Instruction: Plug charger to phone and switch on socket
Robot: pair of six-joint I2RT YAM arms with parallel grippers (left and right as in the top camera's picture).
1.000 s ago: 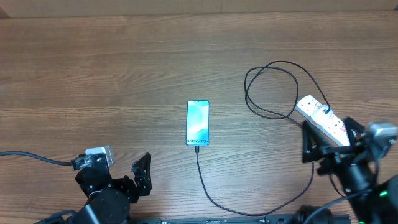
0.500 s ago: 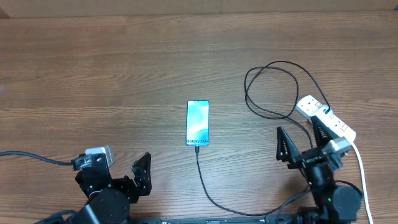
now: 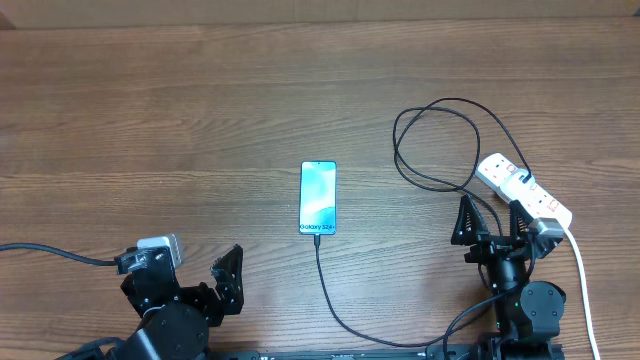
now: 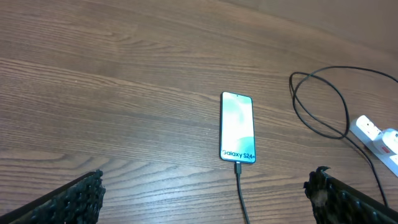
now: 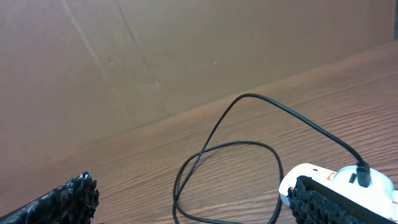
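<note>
The phone (image 3: 318, 197) lies flat mid-table with its screen lit; it also shows in the left wrist view (image 4: 237, 127). The black charger cable (image 3: 330, 290) has its tip at the phone's near end (image 4: 237, 167). It runs along the front edge, loops in coils (image 3: 440, 140) and ends at a plug on the white power strip (image 3: 525, 190). My right gripper (image 3: 490, 222) is open and empty, just left of the strip's near end; in its own view (image 5: 199, 208) the coils (image 5: 227, 168) and strip (image 5: 323, 177) lie ahead. My left gripper (image 3: 190, 280) is open and empty, near the front left.
The strip's thick white cord (image 3: 582, 290) runs down the right side toward the front edge. A black cable (image 3: 50, 252) trails off to the left from my left wrist. A brown cardboard wall (image 5: 155, 56) stands behind the wooden table.
My right arm has swung left and back from over the power strip's near end and now sits lower, beside the strip. The left arm, phone and cable have not moved.
</note>
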